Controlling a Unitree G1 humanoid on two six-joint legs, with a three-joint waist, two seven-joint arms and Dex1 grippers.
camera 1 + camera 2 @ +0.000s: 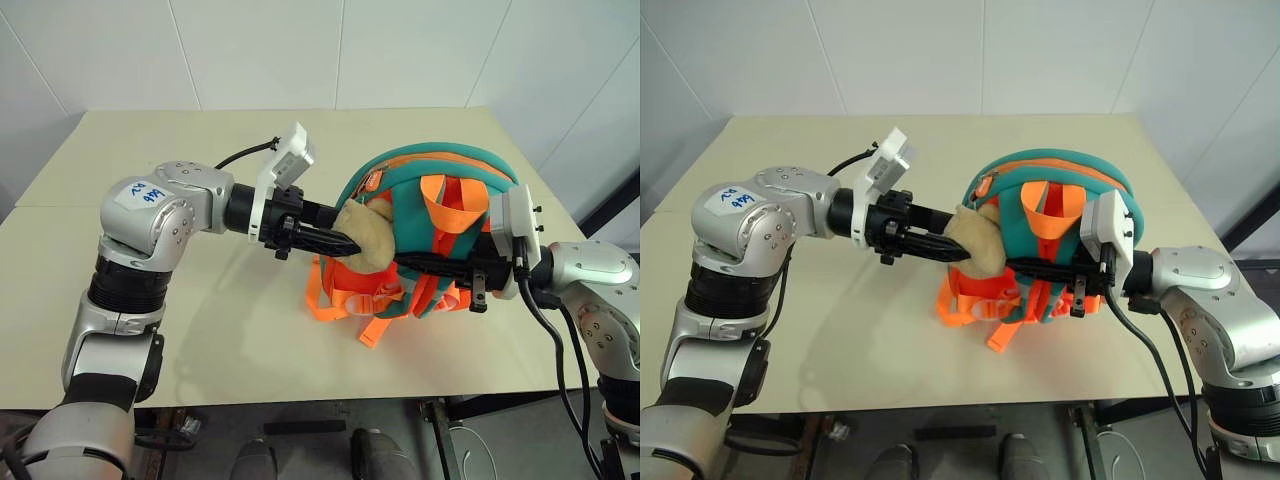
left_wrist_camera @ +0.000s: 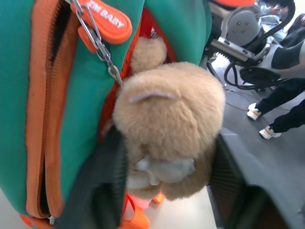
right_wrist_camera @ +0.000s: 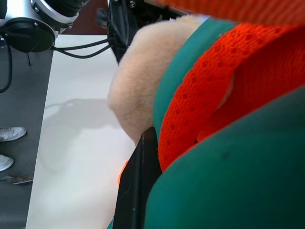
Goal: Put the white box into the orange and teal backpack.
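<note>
Left claw (image 1: 345, 243) pinches the plush toy (image 1: 368, 238) — right claw (image 1: 1025, 265) pinches the backpack (image 1: 400, 185).

You face pale beige rectangular tabletop (image 1: 182, 361), seam line crossing its left part. White panelled wall (image 1: 330, 50) behind it, thin vertical joints. Dark grey floor (image 2: 281, 167) beside table. Black metal table frame (image 1: 330, 425) under near edge. Light even, soft shadows.
</note>
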